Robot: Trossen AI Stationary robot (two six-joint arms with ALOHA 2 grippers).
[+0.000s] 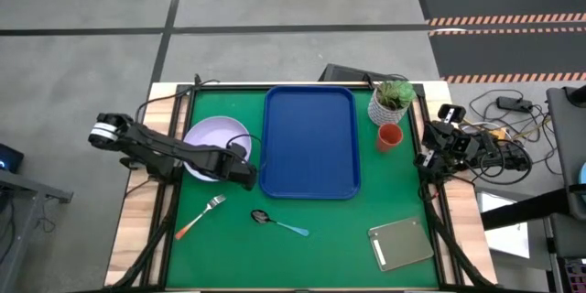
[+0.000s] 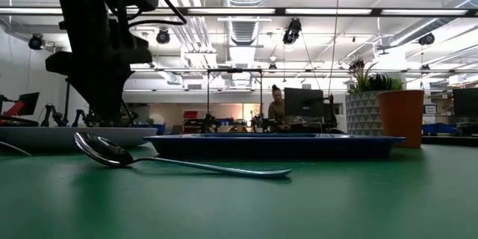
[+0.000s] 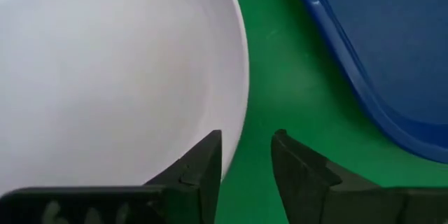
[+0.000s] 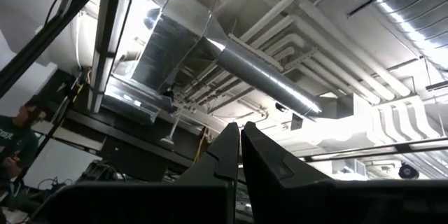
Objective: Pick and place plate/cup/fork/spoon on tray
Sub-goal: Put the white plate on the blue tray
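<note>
The pale plate [image 1: 209,135] lies on the green table, left of the blue tray [image 1: 309,142]. My left gripper [image 1: 249,176] is open at the plate's near right edge. In the left wrist view [image 3: 246,140] one finger is over the plate's rim [image 3: 238,112] and the other over the bare table. The orange-red cup [image 1: 389,137] stands right of the tray. The fork [image 1: 201,216] and the spoon [image 1: 279,222] lie near the front. My right gripper [image 4: 240,129] is shut and empty, pointing up at the table's right edge.
A white patterned pot with a green plant [image 1: 392,101] stands behind the cup. A grey square slab [image 1: 400,244] lies at the front right. Cables lie on a side stand beyond the right edge. A person sits in the room beyond the table [image 2: 277,104].
</note>
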